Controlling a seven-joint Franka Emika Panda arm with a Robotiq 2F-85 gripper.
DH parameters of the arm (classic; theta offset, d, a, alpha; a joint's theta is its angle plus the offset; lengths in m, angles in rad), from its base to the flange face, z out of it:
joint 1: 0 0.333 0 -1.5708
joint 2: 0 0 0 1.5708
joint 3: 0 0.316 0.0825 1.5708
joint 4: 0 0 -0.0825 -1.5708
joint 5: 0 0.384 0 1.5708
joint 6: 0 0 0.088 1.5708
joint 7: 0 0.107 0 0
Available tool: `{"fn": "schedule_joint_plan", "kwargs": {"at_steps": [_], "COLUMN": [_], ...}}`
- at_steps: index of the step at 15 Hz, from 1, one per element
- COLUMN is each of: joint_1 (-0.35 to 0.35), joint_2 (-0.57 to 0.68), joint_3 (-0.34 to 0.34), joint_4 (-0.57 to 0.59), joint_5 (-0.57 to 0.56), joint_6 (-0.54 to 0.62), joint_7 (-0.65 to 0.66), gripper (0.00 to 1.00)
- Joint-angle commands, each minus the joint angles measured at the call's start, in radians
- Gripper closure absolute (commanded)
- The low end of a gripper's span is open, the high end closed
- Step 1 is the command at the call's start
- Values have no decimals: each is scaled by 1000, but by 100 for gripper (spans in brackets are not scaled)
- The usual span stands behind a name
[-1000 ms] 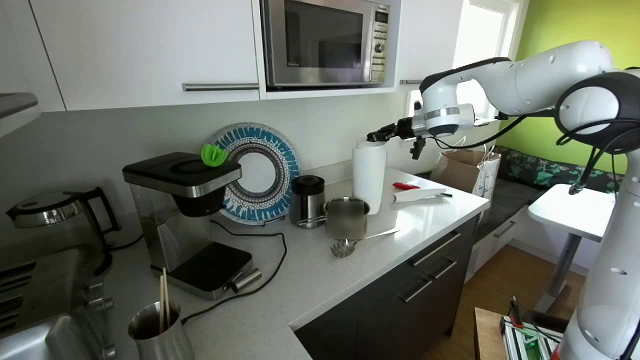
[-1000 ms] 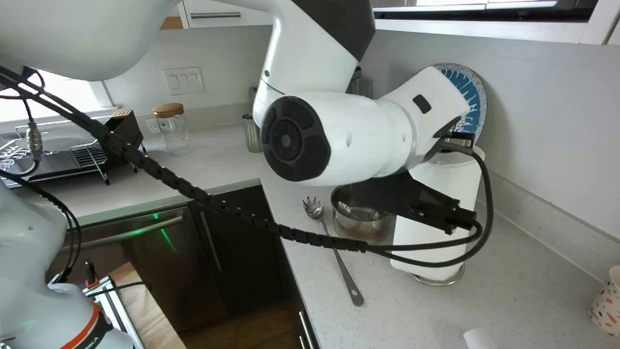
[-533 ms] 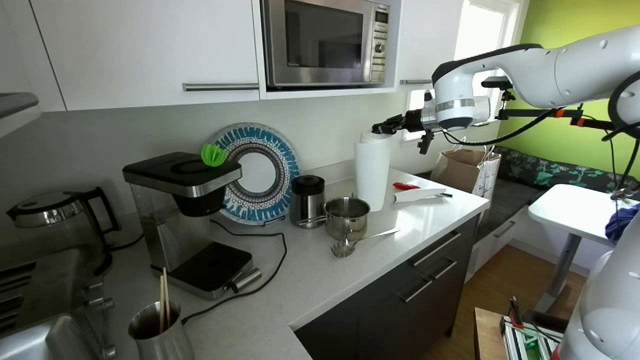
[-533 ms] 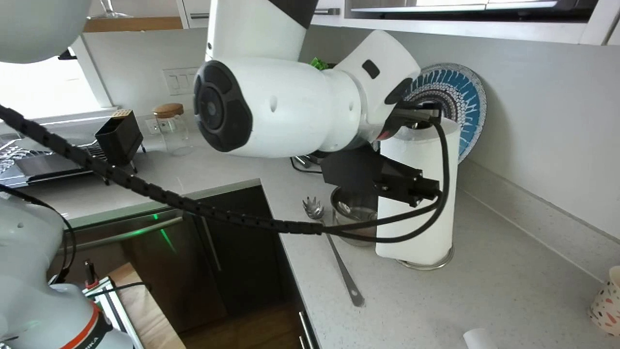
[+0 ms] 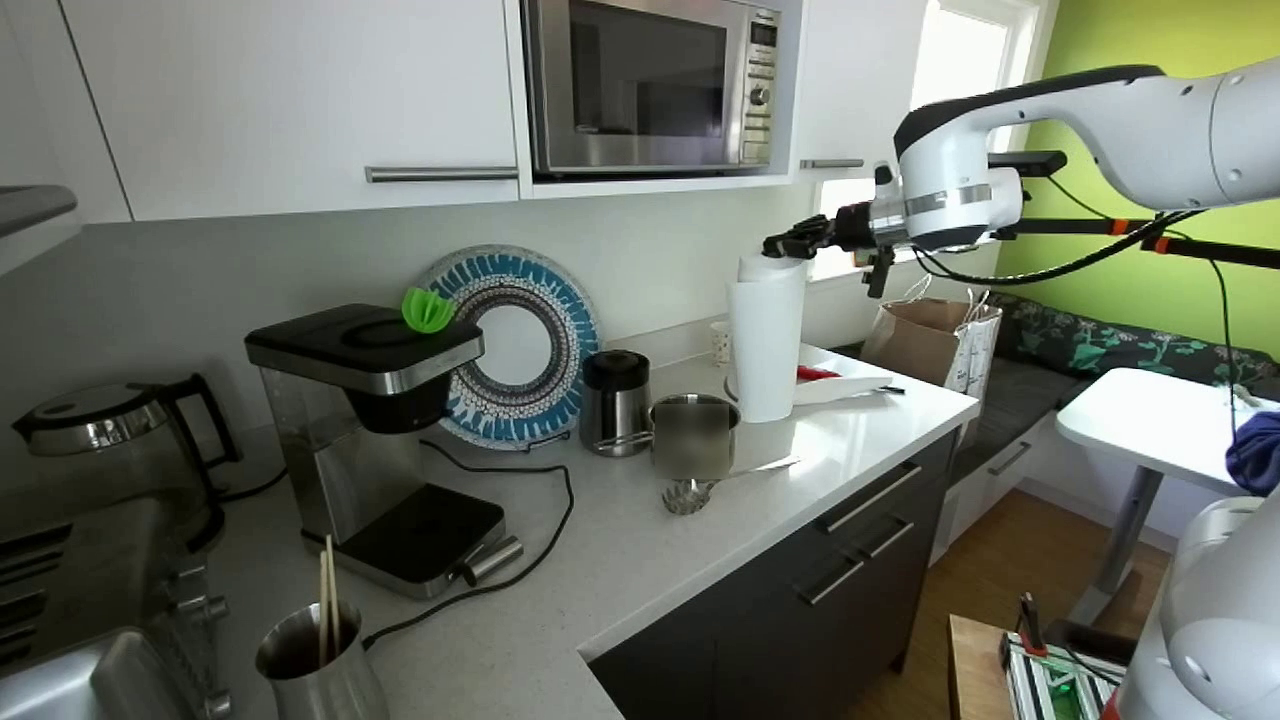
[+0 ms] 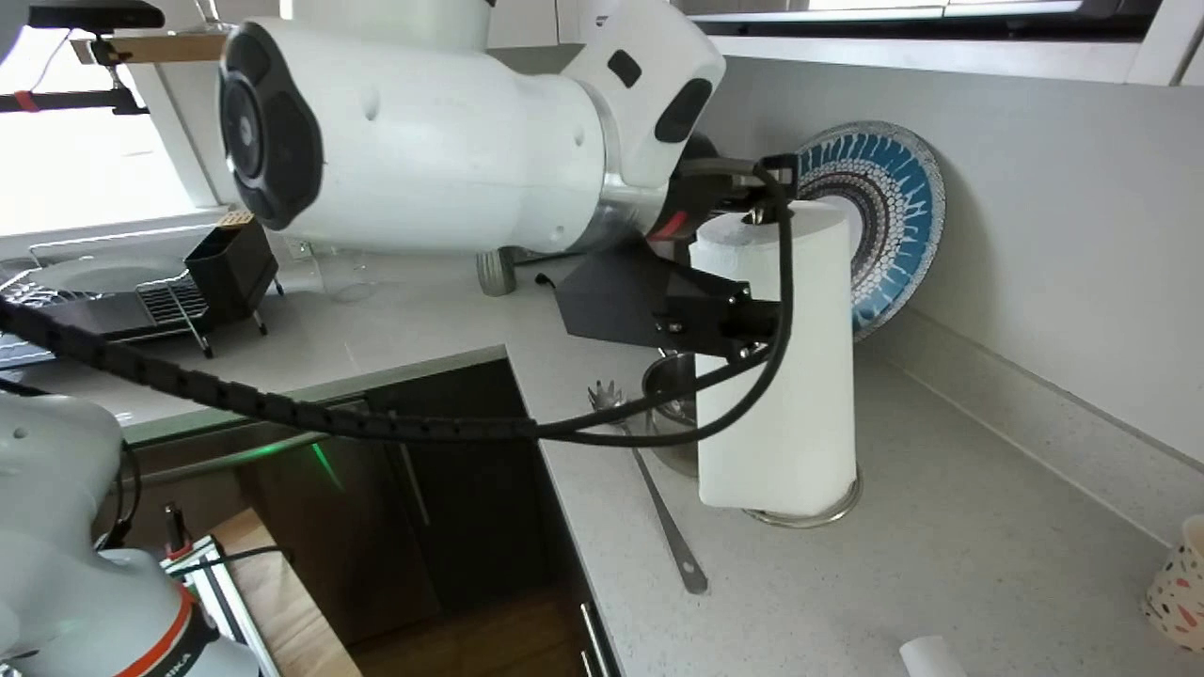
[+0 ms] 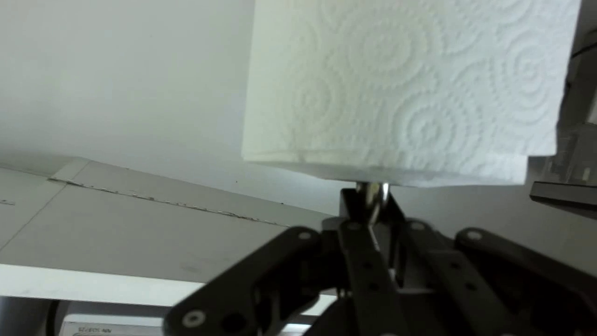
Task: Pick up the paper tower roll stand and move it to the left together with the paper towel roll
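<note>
The white paper towel roll stands about upright on its metal stand, with a slight lean in an exterior view. The stand's shiny base rim shows under the roll in an exterior view. I cannot tell whether the base touches the counter. The stand's metal knob sticks out of the roll's top in the wrist view. My black gripper is shut around this knob. In both exterior views the gripper is at the top of the roll. The fingertips are partly hidden by the arm and cable in an exterior view.
A steel pot and a slotted serving utensil lie close beside the roll. A dark-lidded steel canister, a blue patterned plate and a coffee maker stand along the wall. A patterned cup is near the wall.
The gripper, stand and roll have moved together toward the counter's front edge. The patterned cup now also shows behind the roll in an exterior view. The grip stays on the stand's top.
</note>
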Motion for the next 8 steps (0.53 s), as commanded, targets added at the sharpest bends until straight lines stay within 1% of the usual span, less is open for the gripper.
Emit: {"fn": "schedule_joint_plan", "kwargs": {"at_steps": [1, 4, 6, 8], "joint_1": [27, 55, 82, 109], "joint_2": [-123, -174, -189, -186], "joint_3": [13, 23, 20, 7], "joint_4": [-50, -41, -18, 17], "joint_5": [-122, -224, -285, -338], "joint_6": [-41, -116, -209, -340], "joint_7": [111, 218, 308, 409], "gripper": [97, 97, 97, 97]}}
